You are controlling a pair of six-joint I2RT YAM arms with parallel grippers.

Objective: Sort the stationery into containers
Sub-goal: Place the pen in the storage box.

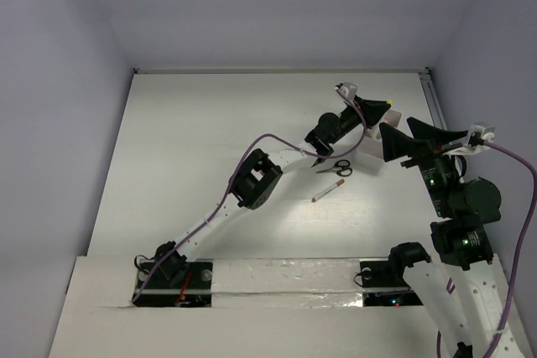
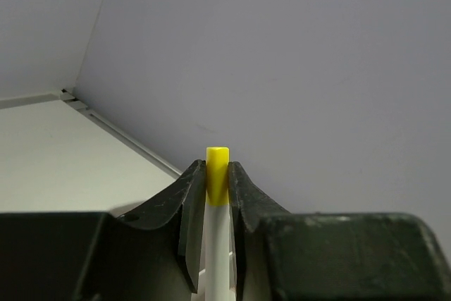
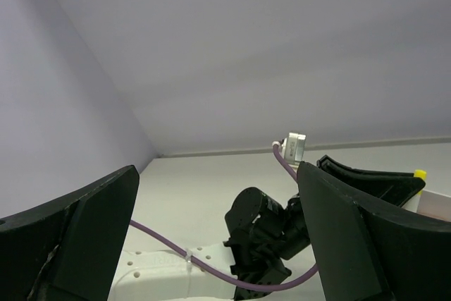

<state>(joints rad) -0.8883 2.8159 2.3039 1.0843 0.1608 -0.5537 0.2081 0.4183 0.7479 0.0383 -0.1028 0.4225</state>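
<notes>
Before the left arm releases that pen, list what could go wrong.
The left gripper pinches the yellow-ended pen near its tip; if it is not over the white container, the pen may land on the table. The open right gripper hangs close beside it, so the arms could clash. The scissors lie close by and could be nudged.

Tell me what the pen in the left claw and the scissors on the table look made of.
The pen in the left claw looks like plastic: a smooth white barrel and a solid-yellow end with a slight sheen. The scissors have black handle loops, probably plastic. They are too small in the top view to judge their finish or blades.
</notes>
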